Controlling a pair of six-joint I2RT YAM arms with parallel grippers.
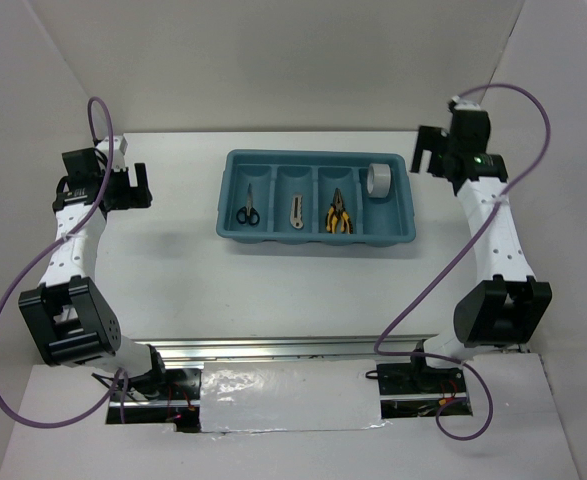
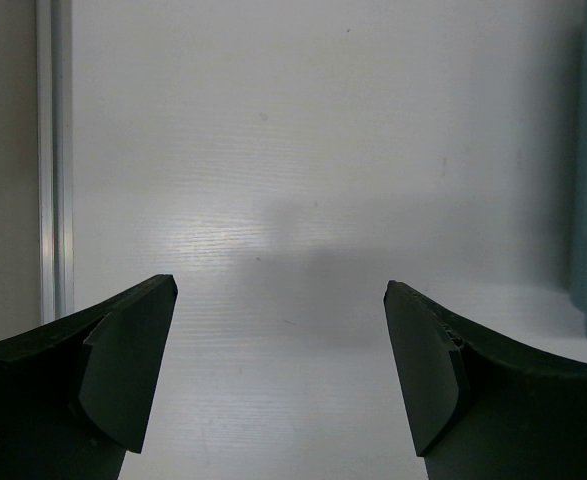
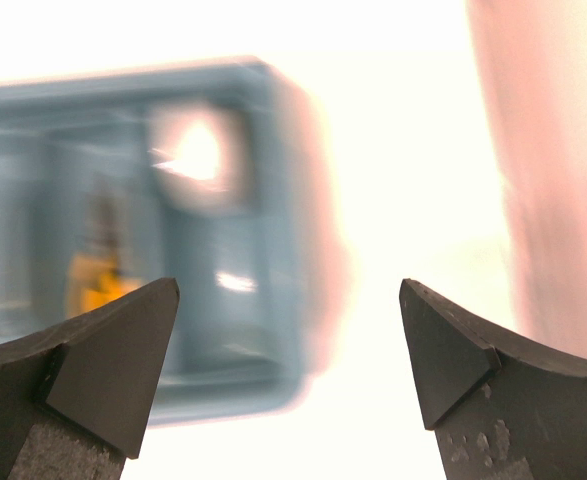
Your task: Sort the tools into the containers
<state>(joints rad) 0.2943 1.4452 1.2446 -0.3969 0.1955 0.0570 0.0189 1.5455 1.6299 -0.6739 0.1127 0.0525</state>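
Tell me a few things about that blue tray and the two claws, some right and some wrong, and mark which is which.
1. The scissors lie in the leftmost compartment of the tray. True.
2. The tape roll sits on the table outside the tray. False: it is in the rightmost compartment, at its far end.
3. The pliers share a compartment with the utility knife. False: they lie in neighbouring compartments, one each.
4. The left gripper is open and holds nothing. True.
5. The right gripper is clamped on the tape roll. False: it is open and empty, off to the tray's right.
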